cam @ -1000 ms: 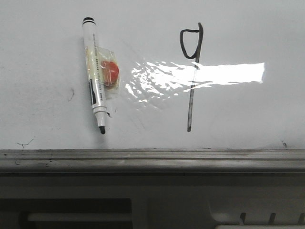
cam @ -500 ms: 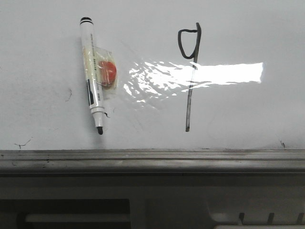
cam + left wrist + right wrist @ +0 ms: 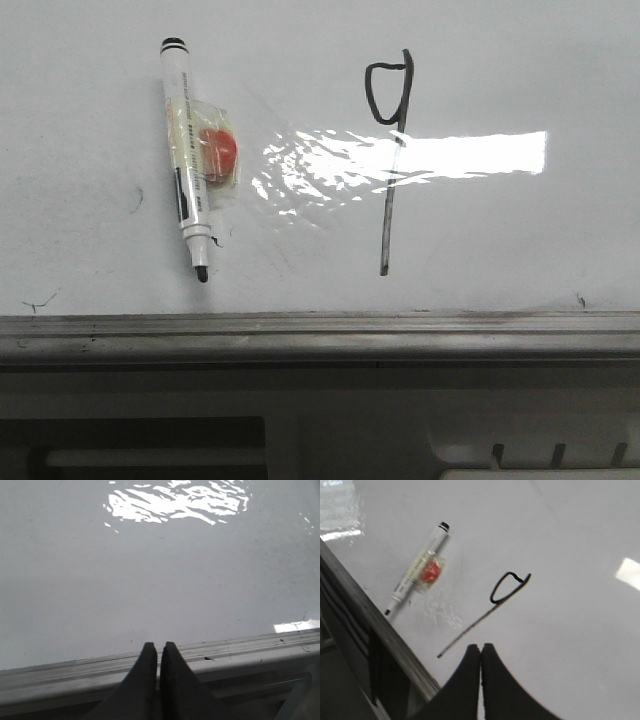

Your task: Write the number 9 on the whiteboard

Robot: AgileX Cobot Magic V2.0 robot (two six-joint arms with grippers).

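Observation:
The number 9 point(image 3: 390, 150) is drawn in thin black marker on the whiteboard point(image 3: 500, 230), a small loop atop a long slanted stem; it also shows in the right wrist view point(image 3: 492, 605). A white marker point(image 3: 186, 160) with a red magnet taped to it lies on the board left of the figure, tip toward the ledge; it shows in the right wrist view point(image 3: 417, 572) too. My left gripper point(image 3: 159, 647) is shut and empty over the board's ledge. My right gripper point(image 3: 481, 649) is shut and empty above the board, near the stem's lower end. Neither gripper appears in the front view.
A grey metal ledge point(image 3: 320, 335) runs along the board's lower edge, also in the left wrist view point(image 3: 240, 652). A bright glare patch point(image 3: 440, 155) crosses the stem. Small black scuffs point(image 3: 40, 300) mark the board near the ledge.
The front view has drifted: the marker and the 9 sit a little further left in the picture than a second ago. Nothing on the board itself has changed.

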